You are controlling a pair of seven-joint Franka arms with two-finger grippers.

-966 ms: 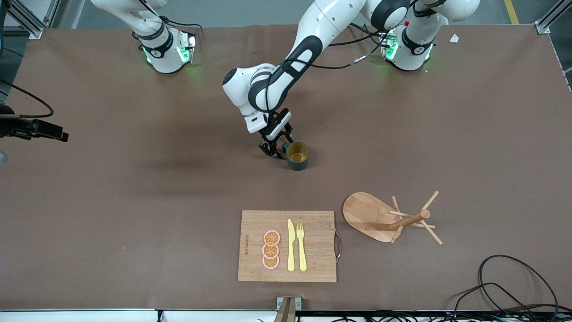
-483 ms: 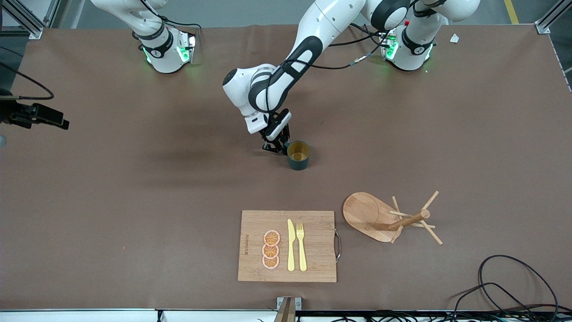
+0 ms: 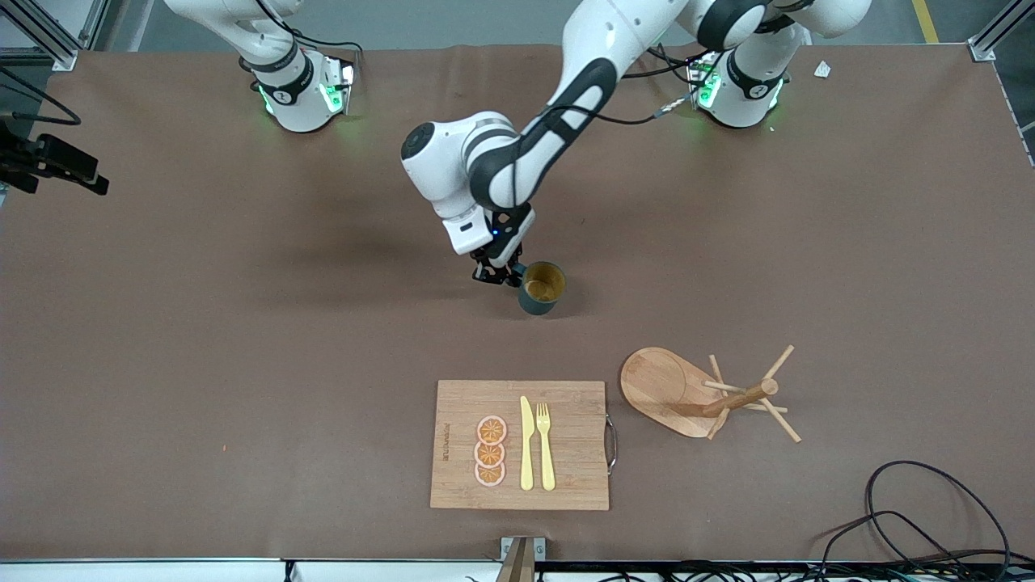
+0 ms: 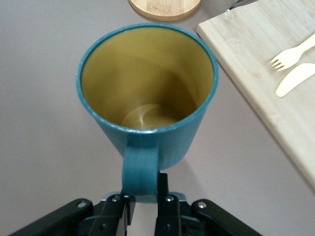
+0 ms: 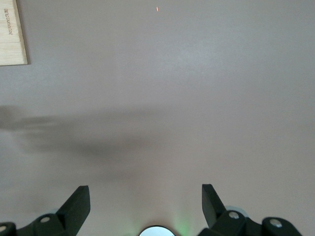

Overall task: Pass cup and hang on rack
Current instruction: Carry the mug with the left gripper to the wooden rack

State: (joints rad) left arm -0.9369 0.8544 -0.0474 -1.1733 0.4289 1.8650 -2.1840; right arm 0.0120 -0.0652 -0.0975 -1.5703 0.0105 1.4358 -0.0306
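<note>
Left wrist view shows you the left gripper [image 4: 143, 209] with its fingers clamped on the handle of the cup [image 4: 147, 93], mid-bench. Your right gripper [image 5: 145, 201] waits over bare bench [image 5: 197, 88], fingers spread wide.

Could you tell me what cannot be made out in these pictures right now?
- Cup: in the left wrist view, the left gripper shut on its handle hides the handle's lower end.
- Right gripper: open; cut off at the front view's edge.
- Rack: only its base shows in the left wrist view, cropped.
</note>
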